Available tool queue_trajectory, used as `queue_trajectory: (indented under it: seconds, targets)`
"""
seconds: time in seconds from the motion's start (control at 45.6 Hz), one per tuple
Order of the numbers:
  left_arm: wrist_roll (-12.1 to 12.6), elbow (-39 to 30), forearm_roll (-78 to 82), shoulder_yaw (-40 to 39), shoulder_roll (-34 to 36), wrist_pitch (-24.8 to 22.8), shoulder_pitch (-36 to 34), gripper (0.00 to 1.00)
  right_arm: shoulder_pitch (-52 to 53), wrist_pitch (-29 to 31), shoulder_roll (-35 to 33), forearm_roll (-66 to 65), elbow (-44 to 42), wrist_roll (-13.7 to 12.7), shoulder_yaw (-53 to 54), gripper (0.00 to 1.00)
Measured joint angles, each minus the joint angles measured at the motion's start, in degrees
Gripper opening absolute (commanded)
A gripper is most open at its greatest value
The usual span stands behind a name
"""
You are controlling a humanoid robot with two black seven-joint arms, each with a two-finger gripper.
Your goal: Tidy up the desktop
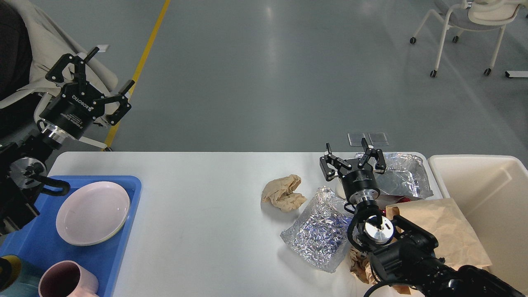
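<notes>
Both grippers were spread and empty: right gripper (pixel 353 155) above the large white rounded desktop (pixel 198 214)'s far right, left gripper (pixel 93 78) beyond its far-left corner.

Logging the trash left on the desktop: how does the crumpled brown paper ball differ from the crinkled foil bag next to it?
The crumpled brown paper ball is matte tan; the crinkled foil bag is shiny silver. The ball is smaller and bunched into a lump, while the bag is larger and lies flatter. The ball sits farther from the robot, clear of the right arm; the bag lies against it. Both rest on the white desktop, uncollected.
</notes>
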Motion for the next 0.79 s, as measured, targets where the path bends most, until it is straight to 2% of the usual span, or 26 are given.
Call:
queue_trajectory:
  seconds: [0.197,0.438,0.789]
  targets:
    - [0.14,0.51,-0.26,-4.73,-6.72,1.84,2.5,0.96,0.0,0.01,0.0,0.0,0.0,0.0,0.0,1.0]
    - [0.06,0.55,-0.32,-11.5,-11.38,2.95,5.71,0.96,0.0,0.01,0.0,-0.02,0.0,0.0,0.0,1.0]
    - [0.06,0.55,-0.32,-14.01,-12.07,6.81,4.23,0.96,0.0,-0.04,0.0,-0.02,0.0,0.0,0.0,1.0]
